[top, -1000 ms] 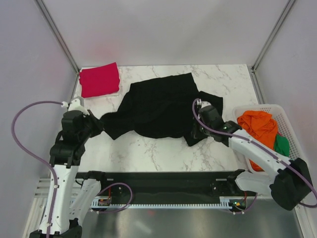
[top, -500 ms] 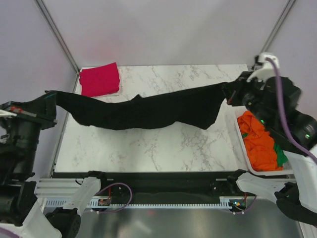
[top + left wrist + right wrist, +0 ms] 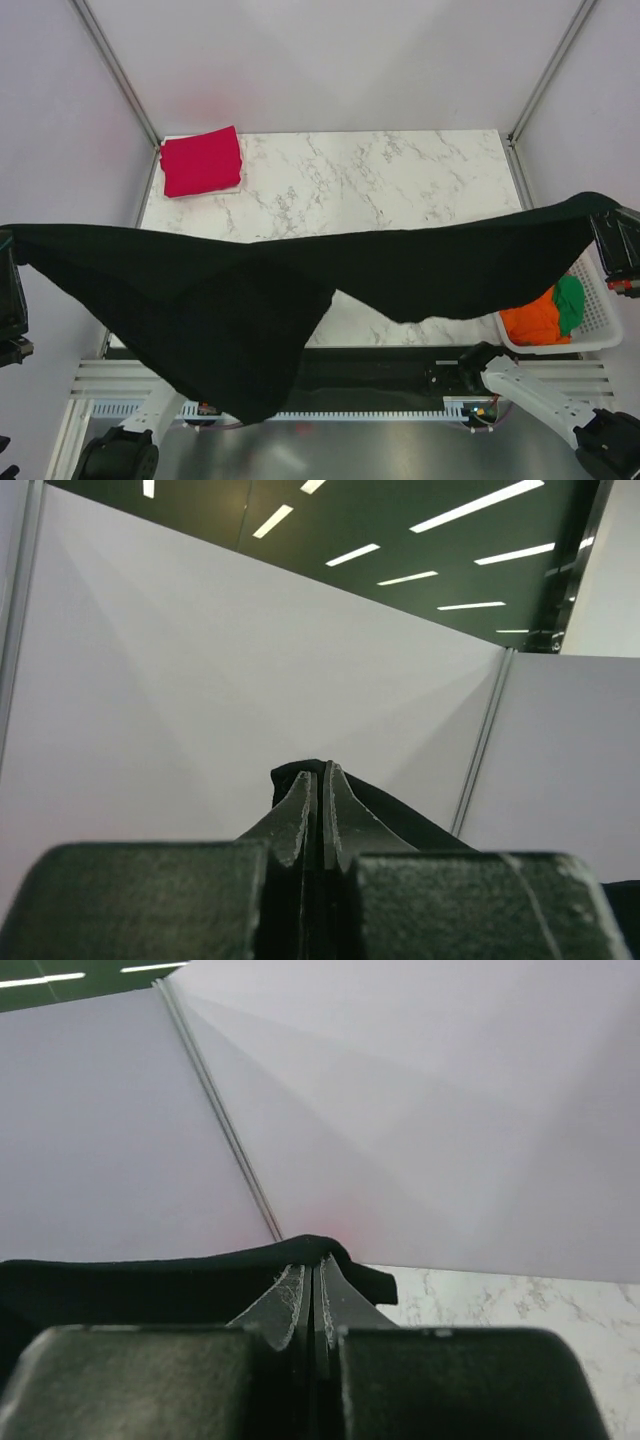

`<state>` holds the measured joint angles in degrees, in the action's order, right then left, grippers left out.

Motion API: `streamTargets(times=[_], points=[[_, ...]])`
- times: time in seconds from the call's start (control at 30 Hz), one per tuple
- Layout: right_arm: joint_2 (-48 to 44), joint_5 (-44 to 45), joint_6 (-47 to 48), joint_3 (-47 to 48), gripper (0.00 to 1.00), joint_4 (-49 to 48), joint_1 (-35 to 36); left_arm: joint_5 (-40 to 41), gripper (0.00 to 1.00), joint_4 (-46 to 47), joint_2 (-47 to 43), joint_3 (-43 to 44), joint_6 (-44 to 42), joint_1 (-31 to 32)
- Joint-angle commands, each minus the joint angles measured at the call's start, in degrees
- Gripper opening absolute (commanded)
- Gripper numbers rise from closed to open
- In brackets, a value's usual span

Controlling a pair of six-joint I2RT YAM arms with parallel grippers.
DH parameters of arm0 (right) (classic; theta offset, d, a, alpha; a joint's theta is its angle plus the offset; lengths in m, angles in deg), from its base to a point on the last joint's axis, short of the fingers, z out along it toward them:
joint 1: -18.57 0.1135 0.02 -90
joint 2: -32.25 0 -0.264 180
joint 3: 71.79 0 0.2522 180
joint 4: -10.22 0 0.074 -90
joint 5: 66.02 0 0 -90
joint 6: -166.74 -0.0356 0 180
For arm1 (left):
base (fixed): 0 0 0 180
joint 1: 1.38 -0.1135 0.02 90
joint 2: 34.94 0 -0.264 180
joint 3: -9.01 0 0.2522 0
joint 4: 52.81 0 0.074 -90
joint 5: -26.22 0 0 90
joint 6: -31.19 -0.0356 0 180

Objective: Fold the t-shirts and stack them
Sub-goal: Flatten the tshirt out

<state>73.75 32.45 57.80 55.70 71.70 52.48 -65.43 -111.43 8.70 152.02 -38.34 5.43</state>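
A black t-shirt (image 3: 250, 300) hangs stretched in the air high above the table, across the whole width of the top view. My left gripper (image 3: 10, 250) is shut on its left end; in the left wrist view the cloth (image 3: 300, 772) shows pinched at the fingertips. My right gripper (image 3: 605, 215) is shut on its right end, where the cloth (image 3: 200, 1270) drapes over the closed tips. A folded red t-shirt (image 3: 201, 160) lies at the table's back left corner.
A white basket (image 3: 590, 335) at the right table edge holds orange (image 3: 525, 318) and green (image 3: 570, 298) clothes. The marble table top (image 3: 400, 180) is bounded by grey walls with metal posts at the back.
Both grippers have lifted and pulled apart, raising the black t-shirt off the table and stretching it out in the air, closer to the camera.
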Motion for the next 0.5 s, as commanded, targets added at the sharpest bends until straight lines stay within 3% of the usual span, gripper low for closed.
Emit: streamTargets(times=[0.0, 0.13, 0.27, 0.4, 0.43, 0.47], points=[[7.27, 8.37, 1.71, 1.4, 0.0, 2.89, 0.01, -0.55, 0.02, 4.26, 5.92, -0.49, -2.46, 0.93], [15.7, 26.8, 3.9, -1.4, 0.0, 5.36, 0.01, -0.72, 0.02, 4.34, 11.9, -4.96, -1.31, 0.93], [29.73, 36.86, 5.49, -4.3, 0.0, 2.92, -1.29, -0.72, 0.02, 4.26, 24.43, -11.28, -1.31, 0.84], [45.39, 32.76, 4.44, -4.76, 0.0, -1.93, -10.6, 0.24, 0.02, 3.12, 39.82, -12.71, -2.1, -0.38], [53.69, 31.79, 2.7, -3.36, 0.0, -1.93, -12.45, 0.77, 0.03, 1.9, 43.34, -12.36, -2.1, -1.0], [58.21, 29.09, 1.9, -0.99, 0.09, 0.59, -15.42, -0.19, 0.11, 0.49, 47.12, -10.27, -1.58, -2.05]])
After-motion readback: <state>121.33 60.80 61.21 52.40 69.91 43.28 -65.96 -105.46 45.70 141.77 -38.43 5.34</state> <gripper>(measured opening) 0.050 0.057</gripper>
